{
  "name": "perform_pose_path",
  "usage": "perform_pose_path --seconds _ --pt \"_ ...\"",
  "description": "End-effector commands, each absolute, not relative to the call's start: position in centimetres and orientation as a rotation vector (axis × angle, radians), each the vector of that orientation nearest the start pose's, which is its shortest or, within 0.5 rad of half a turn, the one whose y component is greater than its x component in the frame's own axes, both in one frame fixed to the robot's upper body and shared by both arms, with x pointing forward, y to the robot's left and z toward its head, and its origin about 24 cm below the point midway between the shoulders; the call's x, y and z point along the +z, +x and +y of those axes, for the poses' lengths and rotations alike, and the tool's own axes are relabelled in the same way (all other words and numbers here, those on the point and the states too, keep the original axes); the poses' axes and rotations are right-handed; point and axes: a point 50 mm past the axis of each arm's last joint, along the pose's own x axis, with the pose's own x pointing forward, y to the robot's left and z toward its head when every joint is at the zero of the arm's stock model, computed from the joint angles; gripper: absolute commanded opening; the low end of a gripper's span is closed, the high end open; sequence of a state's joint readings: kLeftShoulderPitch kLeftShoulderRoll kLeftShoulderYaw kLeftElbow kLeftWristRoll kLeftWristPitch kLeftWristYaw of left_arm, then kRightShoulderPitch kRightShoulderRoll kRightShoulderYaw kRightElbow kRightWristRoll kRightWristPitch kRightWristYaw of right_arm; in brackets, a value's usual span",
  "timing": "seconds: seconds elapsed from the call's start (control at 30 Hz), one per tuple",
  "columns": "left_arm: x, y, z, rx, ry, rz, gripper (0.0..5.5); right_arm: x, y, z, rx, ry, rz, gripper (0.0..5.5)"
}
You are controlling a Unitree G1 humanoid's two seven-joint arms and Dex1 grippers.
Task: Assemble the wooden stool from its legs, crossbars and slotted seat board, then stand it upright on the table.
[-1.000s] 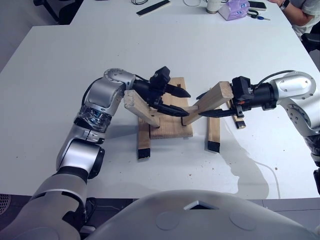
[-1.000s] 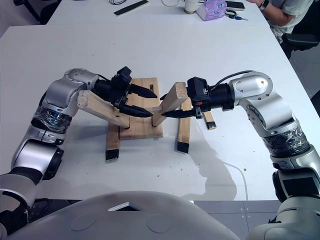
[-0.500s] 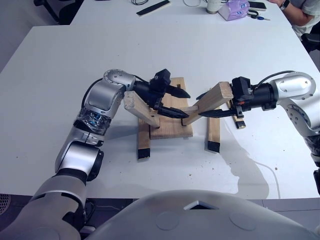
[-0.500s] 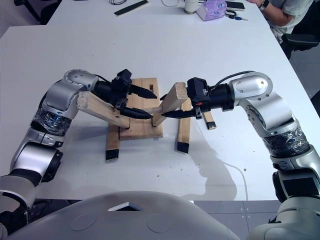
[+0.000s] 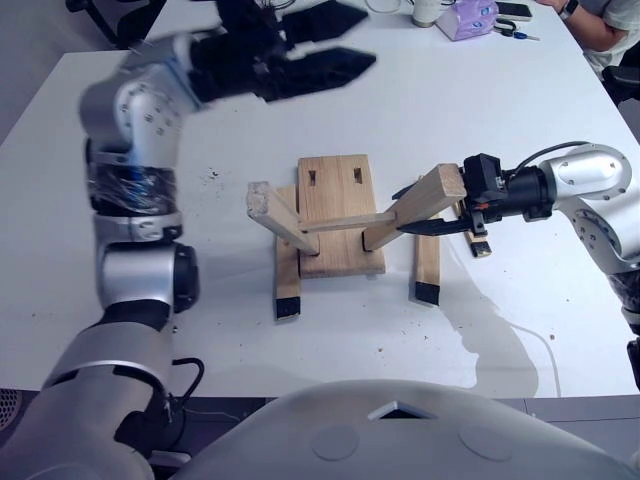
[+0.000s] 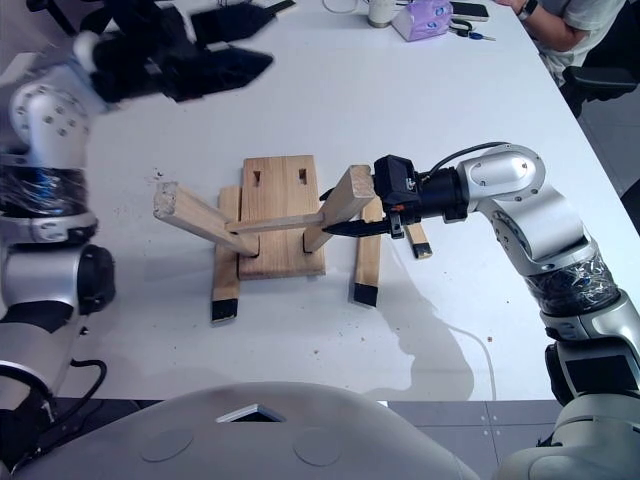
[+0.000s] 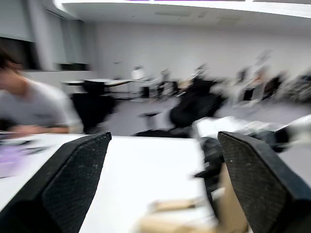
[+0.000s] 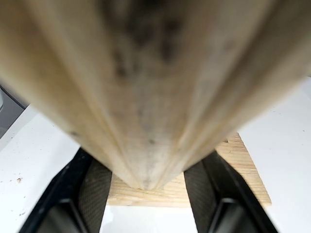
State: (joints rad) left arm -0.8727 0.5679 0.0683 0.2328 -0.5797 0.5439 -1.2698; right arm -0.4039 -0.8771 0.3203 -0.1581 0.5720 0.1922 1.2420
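Right gripper (image 5: 412,210) clamped on the held leg (image 5: 442,184) of a two-leg frame over the board (image 5: 335,185); left gripper (image 5: 355,38) spread wide with nothing in it.
Nearest, two loose legs lie flat on the table (image 5: 450,90), black tips toward the robot: left loose leg (image 5: 287,275) at the board's 8 o'clock, touching its edge, and right loose leg (image 5: 427,265) at 4 o'clock, apart from it. Above them a crossbar (image 5: 345,222) joins the held leg to the free leg (image 5: 278,215). Both legs are tilted, lower ends at the board's near edge, the free leg's top leaning toward 9 o'clock. The board lies flat, slots up. At its 3 o'clock a short black-tipped piece (image 5: 481,245) sits partly under the right gripper. The left gripper hangs well above the table at 11 o'clock, blurred. At the far edge, 1 o'clock, is a purple pack (image 5: 467,18).
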Motion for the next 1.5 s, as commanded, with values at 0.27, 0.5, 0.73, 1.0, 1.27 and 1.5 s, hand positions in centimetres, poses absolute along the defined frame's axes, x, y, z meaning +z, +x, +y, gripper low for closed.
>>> perform_pose_path --seconds 0.27,0.5,0.73,1.0,1.27,1.5 --pt "12.6 25.6 24.7 -1.354 0.626 0.348 4.07 8.8 22.5 -19.2 1.508 -0.464 0.546 2.04" --pt "14.3 24.8 18.8 -1.441 0.465 0.135 4.07 9.4 23.0 -18.7 1.547 -0.487 0.541 2.04" --pt "14.3 23.6 14.1 -1.596 0.371 0.103 4.07 9.4 23.8 -16.7 1.620 -0.505 0.520 2.04" --pt "13.5 24.3 11.6 -1.625 0.293 0.104 4.07 8.4 23.9 -13.7 1.755 -0.521 0.529 2.04" --pt "13.6 24.4 10.2 -1.640 0.240 0.079 4.07 7.8 23.4 -11.3 1.847 -0.512 0.516 2.04" --pt "12.9 25.3 13.6 -1.497 0.313 0.157 4.07 9.1 23.8 -14.6 1.705 -0.479 0.495 2.04"
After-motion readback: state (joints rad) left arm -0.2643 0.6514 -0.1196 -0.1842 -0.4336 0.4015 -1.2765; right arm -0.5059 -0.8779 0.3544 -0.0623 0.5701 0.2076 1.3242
